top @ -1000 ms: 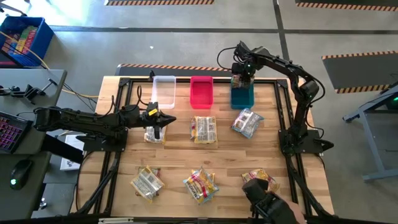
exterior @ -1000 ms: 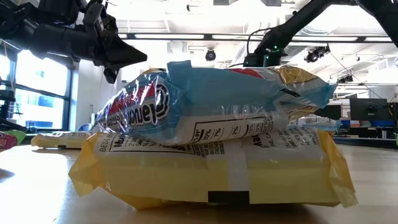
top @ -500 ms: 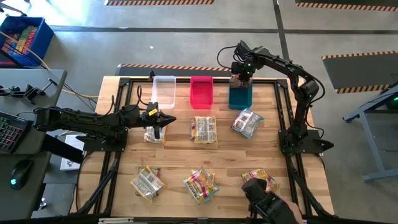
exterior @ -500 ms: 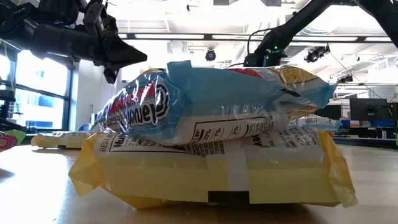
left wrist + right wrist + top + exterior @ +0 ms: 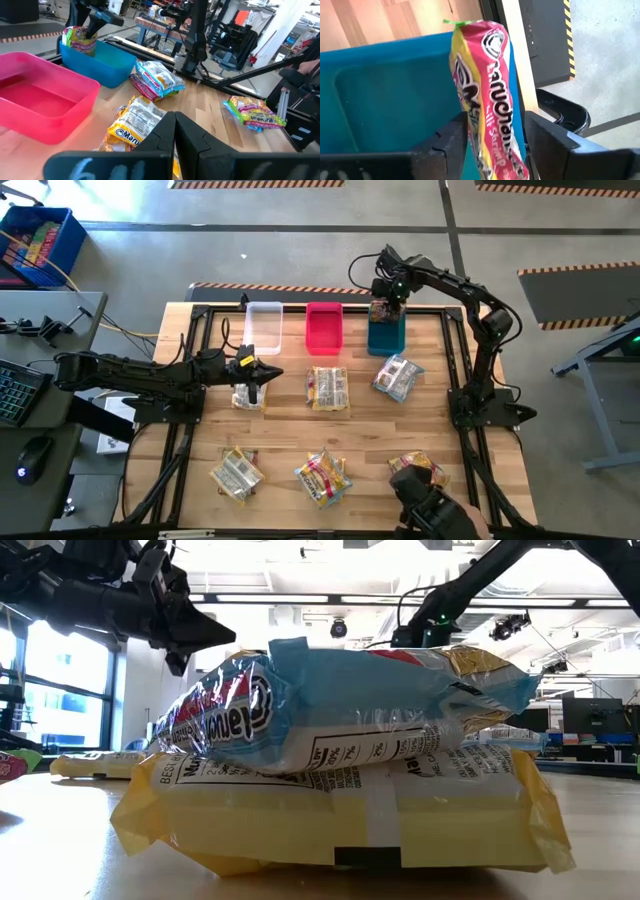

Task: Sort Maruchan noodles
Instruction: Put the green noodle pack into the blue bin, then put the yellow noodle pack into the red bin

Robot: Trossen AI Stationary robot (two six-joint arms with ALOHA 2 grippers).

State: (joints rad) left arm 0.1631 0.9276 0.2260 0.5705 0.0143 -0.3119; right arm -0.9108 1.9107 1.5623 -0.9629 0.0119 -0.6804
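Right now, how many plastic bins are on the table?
3, in a row along the far edge: clear bin, red bin, teal bin under the right gripper.

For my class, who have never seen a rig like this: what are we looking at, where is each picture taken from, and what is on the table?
Two dark robot arms work at a wooden table. One camera looks down from above, one sits at tabletop height, and one rides on each wrist. Ramen packets lie scattered on the table before a clear bin, a red bin and a teal bin. The right end effector stands over the teal bin with a pink packet between its fingers. The left end effector, shut and empty, waits above the table.
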